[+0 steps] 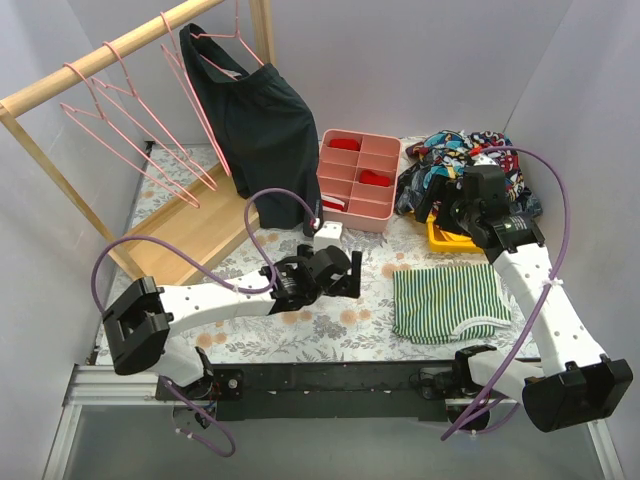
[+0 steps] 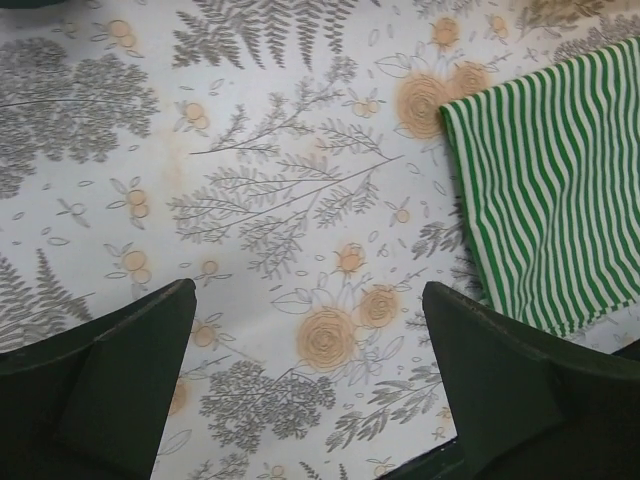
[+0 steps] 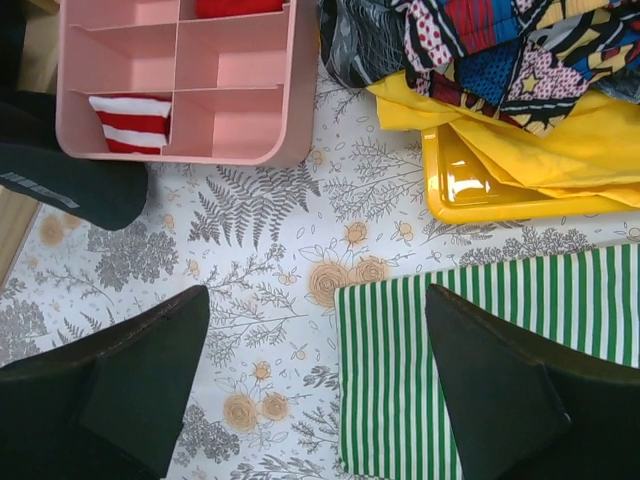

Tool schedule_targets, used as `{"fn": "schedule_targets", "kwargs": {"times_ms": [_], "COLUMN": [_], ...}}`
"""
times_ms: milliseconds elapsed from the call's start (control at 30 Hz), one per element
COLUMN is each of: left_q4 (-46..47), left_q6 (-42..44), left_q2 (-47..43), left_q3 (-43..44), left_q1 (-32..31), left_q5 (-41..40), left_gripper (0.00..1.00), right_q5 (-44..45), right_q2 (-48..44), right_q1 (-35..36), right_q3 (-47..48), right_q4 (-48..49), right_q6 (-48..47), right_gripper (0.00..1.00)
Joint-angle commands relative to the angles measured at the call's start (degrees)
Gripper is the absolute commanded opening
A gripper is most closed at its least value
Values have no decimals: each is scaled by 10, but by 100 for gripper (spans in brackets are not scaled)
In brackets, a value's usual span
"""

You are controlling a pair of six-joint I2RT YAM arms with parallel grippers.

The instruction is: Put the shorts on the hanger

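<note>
1. Step in hand: the approach to the pick, as I judge it. Nothing is gripped, and the comic-print shorts (image 3: 500,55) are not yet on any hanger.
2. The shorts lie crumpled in the pile at the upper right of the overhead view (image 1: 432,165). In the right wrist view they fill the upper right corner, lying on a yellow cloth (image 3: 560,140) that spills over a yellow tray (image 3: 480,195).
3. The right gripper (image 3: 315,300) has its fingers wide apart and holds nothing. It hangs over the floral tablecloth (image 3: 250,230), below the shorts in the frame and not touching them. The pink divided tray (image 3: 240,125) sits at upper left and the green-and-white striped cloth (image 3: 420,380) at lower right.
4. The left gripper (image 2: 310,300) is also spread and empty. It sits low over the tablecloth in the middle of the overhead view (image 1: 345,272), with the striped cloth at the right edge of its own view.
5. The free pink hanger (image 1: 130,153) hangs with others on the wooden rail (image 1: 90,70) at the upper left, well apart from the shorts. Black shorts (image 1: 260,130) already hang on one hanger there.
6. Next move, in my judgement: the right gripper goes up the frame to the pile and closes on the comic print alone, near the waistband if it can be found, without catching the yellow cloth beneath or the dark garments beside it.
</note>
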Motion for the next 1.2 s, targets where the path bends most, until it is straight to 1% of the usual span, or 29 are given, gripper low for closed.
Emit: {"fn": "schedule_targets", "kwargs": {"times_ms": [0, 100, 167, 233, 333, 367, 433, 467, 500, 567, 633, 667, 733, 767, 833, 867, 900, 933, 967, 1067, 1100, 1167], "left_q4": [-29, -35, -35, -42, -66, -77, -83, -88, -100, -112, -120, -118, -115, -117, -121, -126, -127, -128, -127, -125, -124, -124], "left_q6": [-2, 6, 15, 19, 20, 20, 21, 21, 19, 16, 14, 14, 14, 14, 13, 12, 12, 12, 12, 8, 6, 2], "left_q2": [-66, -83, -94, -99, -104, -105, -110, -112, -113, -116, -127, -132, -142, -144, -145, -145, -145, -148, -149, -155, -163, -173], "left_q3": [-14, -11, -7, -1, 12, 16, 20, 24, 27, 33, 31, 28, 20, 20, 22, 22, 23, 21, 19, 21, 29, 35], "left_q1": [21, 25, 26, 28, 31, 32, 33, 33, 34, 34, 34, 34, 35, 35, 36, 36, 36, 36, 36, 37, 38, 38], "left_q5": [-19, -14, -7, -9, -14, -14, -14, -14, -19, -23, -29, -30, -28, -28, -28, -30, -32, -34, -36, -39, -35, -34], "left_gripper": [98, 98, 98, 98, 98, 98, 98, 98, 98, 98, 98, 98, 98, 98, 98, 98, 98, 98, 98, 98, 98, 98], "right_q5": [32, 47, 54, 54, 57, 61, 73, 82, 86, 90, 74, 60, 55, 50, 50, 57, 63, 68, 74, 89, 81, 65], "right_q2": [7, 37, 60, 107, 172, 190, 240, 259, 298, 333, 369, 378, 397, 402, 408, 408, 404, 400, 396, 374, 320, 276], "right_q1": [-4, -10, -26, -56, -89, -94, -104, -106, -110, -117, -126, -127, -127, -127, -127, -127, -127, -127, -127, -127, -127, -126], "right_q3": [6, 21, 39, 57, 93, 101, 124, 138, 165, 188, 201, 203, 210, 215, 229, 237, 245, 253, 270, 303, 341, 348], "right_q4": [36, 56, 74, 82, 123, 151, 179, 183, 181, 179, 196, 200, 211, 210, 204, 195, 187, 180, 165, 128, 113, 127], "right_q6": [1, -2, -3, -3, -9, -15, -29, -33, -40, -45, -51, -50, -48, -47, -46, -44, -41, -40, -39, -37, -35, -38], "right_gripper": [96, 96, 96, 96, 96, 96, 96, 95, 95, 94, 91, 85, 81, 74, 63, 42, 23, 9, 2, 1, 1, 1]}}
